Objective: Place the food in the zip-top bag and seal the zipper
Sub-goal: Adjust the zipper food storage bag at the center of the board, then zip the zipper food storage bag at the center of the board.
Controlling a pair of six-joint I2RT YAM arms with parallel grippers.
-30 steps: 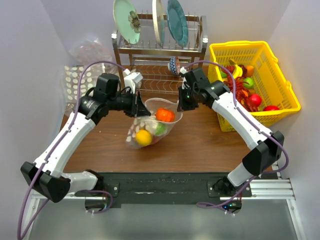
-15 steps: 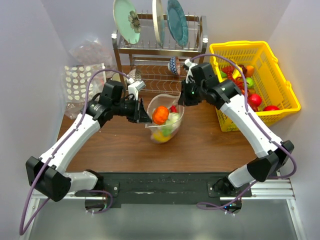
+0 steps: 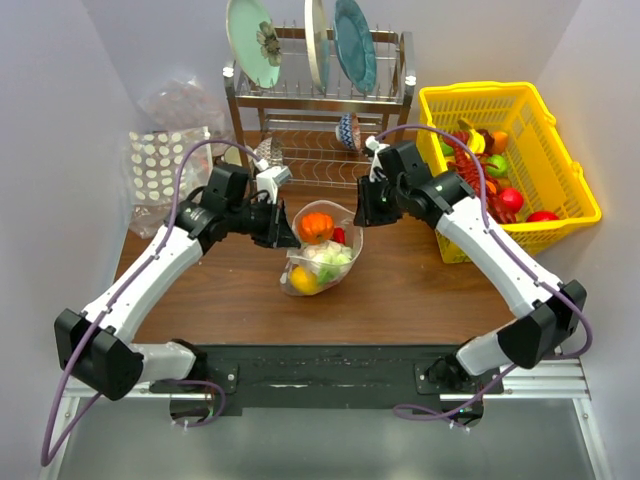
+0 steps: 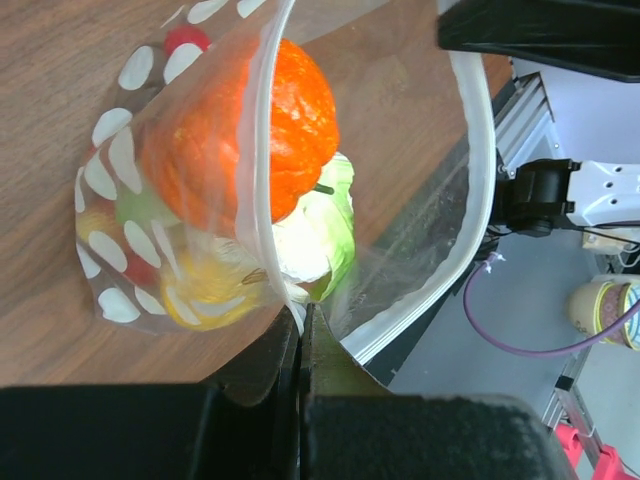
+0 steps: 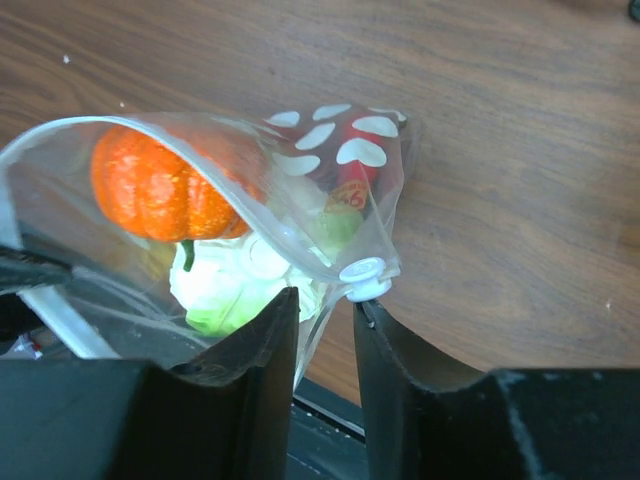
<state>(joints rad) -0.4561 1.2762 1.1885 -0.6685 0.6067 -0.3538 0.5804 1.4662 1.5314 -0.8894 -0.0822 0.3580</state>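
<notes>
While the zip-top bag (image 3: 318,262), toy pumpkin (image 3: 316,226) inside, hangs open-mouthed over the worktop (image 3: 420,290), left jaws clench one rim end. Right jaws are opening around the other by the white slider (image 5: 362,272). The zipper (image 4: 478,180) runs between them.

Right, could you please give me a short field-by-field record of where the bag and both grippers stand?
bag: zip-top bag held up by its rim, mouth open
seal: zipper unsealed, white slider at one end
contents: orange pumpkin, pale green cabbage, yellow piece
left: left gripper shut on bag rim
right: right gripper opening around rim beside slider
elsewhere: more toy food in yellow basket
</notes>
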